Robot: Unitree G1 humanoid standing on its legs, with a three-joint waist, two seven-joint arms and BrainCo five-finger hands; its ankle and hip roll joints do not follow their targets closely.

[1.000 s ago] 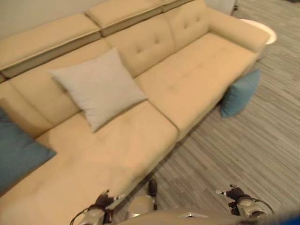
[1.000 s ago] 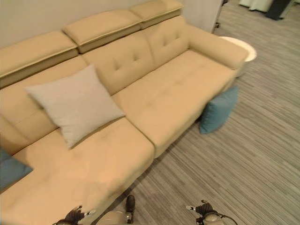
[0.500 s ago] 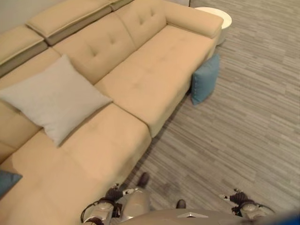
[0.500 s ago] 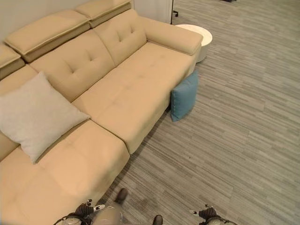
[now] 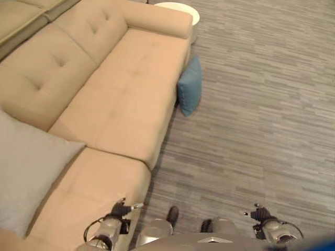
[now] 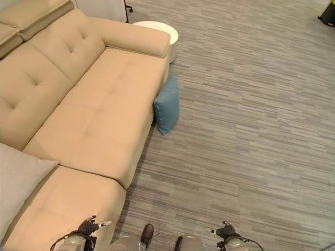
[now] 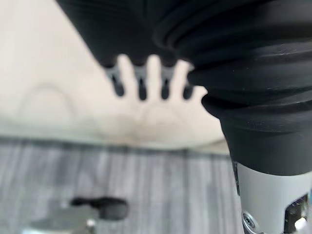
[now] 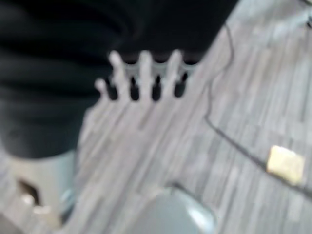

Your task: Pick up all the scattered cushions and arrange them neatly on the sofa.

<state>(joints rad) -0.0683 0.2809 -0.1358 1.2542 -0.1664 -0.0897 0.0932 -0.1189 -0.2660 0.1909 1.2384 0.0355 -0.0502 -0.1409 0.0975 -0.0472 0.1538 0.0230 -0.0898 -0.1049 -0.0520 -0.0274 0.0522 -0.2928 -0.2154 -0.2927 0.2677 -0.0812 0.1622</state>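
A blue cushion [image 6: 167,106] stands on edge on the grey striped floor [image 6: 251,130], leaning against the front of the tan sofa [image 6: 99,99] near its armrest end; its long axis runs along the sofa front, one narrow edge toward the robot and the other toward the round white side table [image 6: 157,30] that sits just past the armrest. A light grey cushion [image 5: 26,175] lies on the sofa seat at the near end, propped toward the backrest, with one corner pointing along the seat toward the blue cushion; the two are well apart. The left hand [image 5: 121,209] hangs low over the front edge of the near seat section, and in its own wrist view its fingers [image 7: 141,80] are straight and spread, holding nothing, with the sofa fabric past them. The right hand [image 5: 259,214] hangs over the floor on the other side, well away from the sofa; in its own wrist view its fingers [image 8: 145,70] are likewise straight and spread and it holds nothing, with the floor beyond them and a small pale yellow object [image 8: 285,165] lying there, too blurred to identify.
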